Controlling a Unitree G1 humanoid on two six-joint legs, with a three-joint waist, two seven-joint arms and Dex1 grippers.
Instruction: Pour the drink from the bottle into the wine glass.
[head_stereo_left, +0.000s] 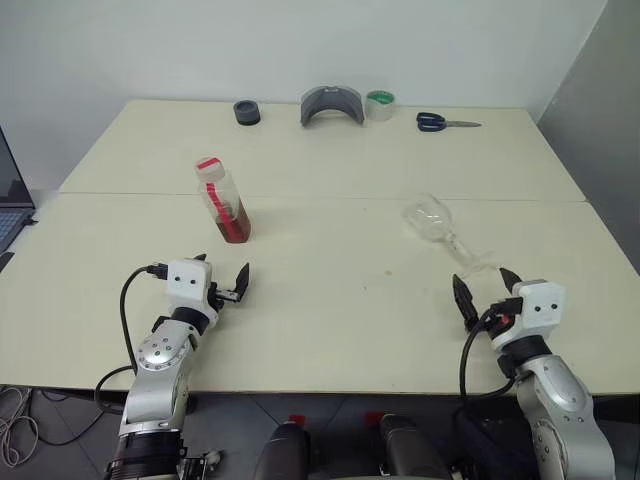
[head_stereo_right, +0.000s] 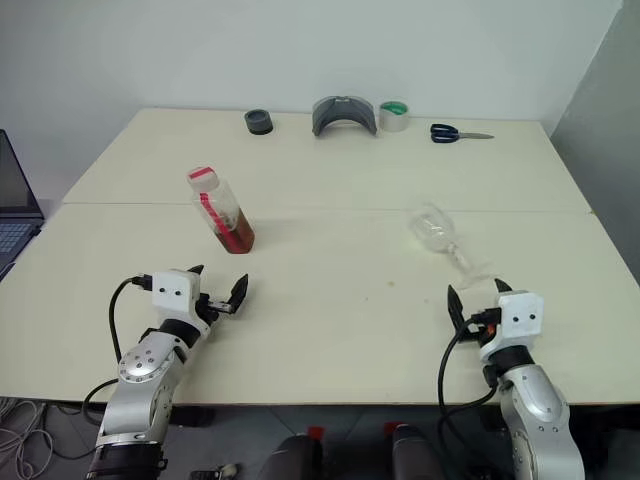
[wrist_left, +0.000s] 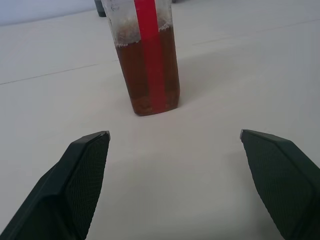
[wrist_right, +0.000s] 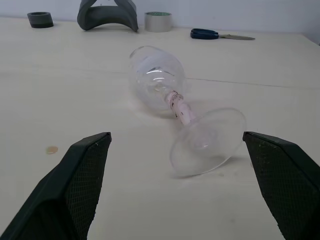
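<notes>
Bottle (head_stereo_left: 224, 202) stands upright on surface (head_stereo_left: 330, 320), left-centre, pink-red cap still on, drink (wrist_left: 149, 70) filling roughly lower half w/ froth line above; red label strip faces left end effector (head_stereo_left: 222, 285). L end effector sits just short of bottle, pointed at it, fingers spread wide, nothing between them; reads as lined up for a side grasp on the body. Wine glass (head_stereo_left: 441, 230) is NOT upright: lying on its side right of centre, bowl toward far edge, foot (wrist_right: 207, 141) toward right end effector (head_stereo_left: 486, 292), stem w/ pinkish band between. R end effector also spread wide, empty, near the foot but apart from it. Judgement: glass has to be stood up before any pour, and cap has to come off; task not started. Room: wide bare surface between bottle and glass, plenty to swing either arm. Far edge carries dark roll (head_stereo_left: 246, 112), grey curved piece (head_stereo_left: 331, 105), green tape roll (head_stereo_left: 379, 105), scissors (head_stereo_left: 444, 123), all well apart from work zone. Seam runs across surface behind bottle. Risk: glass may roll if nudged on the bowl; foot lies near front-right part of surface, so push inward, not toward edge.
</notes>
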